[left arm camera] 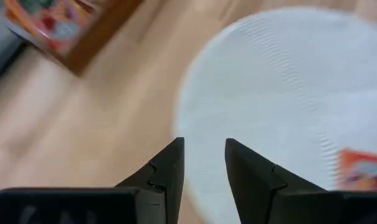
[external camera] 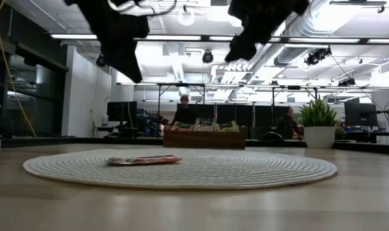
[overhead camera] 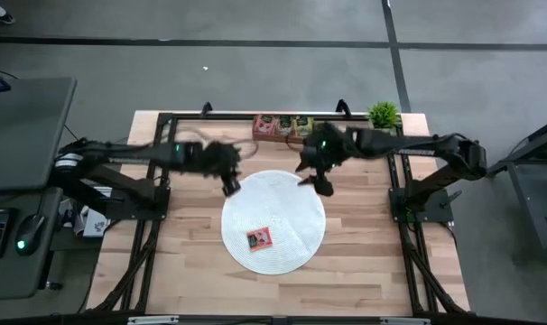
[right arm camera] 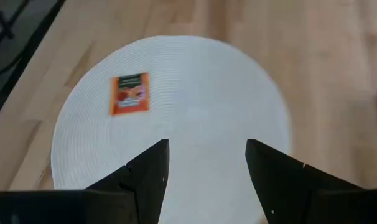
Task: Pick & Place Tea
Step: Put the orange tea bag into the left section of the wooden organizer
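You have one tea packet (overhead camera: 259, 239) lying on the mat (overhead camera: 292, 203); the rest sit in the tray (overhead camera: 282, 127) beyond the mat; left gripper (overhead camera: 230, 187) narrowly parted, right gripper (overhead camera: 320, 183) half open, both empty above the mat.

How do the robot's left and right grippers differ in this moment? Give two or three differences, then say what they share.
The left gripper hangs over the mat's left edge; the right gripper hangs over its far right part. The left gripper's fingers stand a narrow gap apart; the right gripper's fingers are about half open. Both are empty and raised above the mat, where one tea packet lies flat.
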You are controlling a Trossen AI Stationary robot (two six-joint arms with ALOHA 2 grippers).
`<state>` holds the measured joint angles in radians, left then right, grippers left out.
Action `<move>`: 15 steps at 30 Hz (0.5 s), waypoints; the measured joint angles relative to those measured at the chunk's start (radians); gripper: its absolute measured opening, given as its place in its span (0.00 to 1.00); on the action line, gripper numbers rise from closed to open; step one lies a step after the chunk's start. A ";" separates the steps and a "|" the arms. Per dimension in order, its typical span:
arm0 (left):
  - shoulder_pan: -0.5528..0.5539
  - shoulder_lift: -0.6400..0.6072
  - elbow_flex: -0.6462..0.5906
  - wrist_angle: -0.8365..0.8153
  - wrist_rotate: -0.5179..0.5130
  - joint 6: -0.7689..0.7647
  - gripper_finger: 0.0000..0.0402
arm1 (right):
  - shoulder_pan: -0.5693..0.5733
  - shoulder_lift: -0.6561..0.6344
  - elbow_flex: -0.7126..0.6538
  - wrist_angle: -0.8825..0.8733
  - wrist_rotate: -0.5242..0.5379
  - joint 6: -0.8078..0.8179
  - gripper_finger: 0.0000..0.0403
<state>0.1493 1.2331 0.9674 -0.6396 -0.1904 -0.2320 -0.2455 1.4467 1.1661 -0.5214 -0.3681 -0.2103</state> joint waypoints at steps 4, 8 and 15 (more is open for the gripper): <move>-0.218 -0.022 -0.094 0.123 -0.124 -0.298 0.28 | 0.063 0.000 -0.154 0.218 -0.005 0.033 0.52; -0.399 0.019 -0.128 0.187 -0.224 -0.515 0.28 | 0.143 0.001 -0.279 0.486 0.027 0.111 0.52; -0.564 0.176 -0.136 0.252 -0.292 -0.775 0.28 | 0.248 0.069 -0.306 0.684 0.071 0.210 0.52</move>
<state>-0.4143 1.4094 0.8318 -0.3877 -0.4826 -1.0073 0.0027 1.5158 0.8606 0.1626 -0.2967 -0.0004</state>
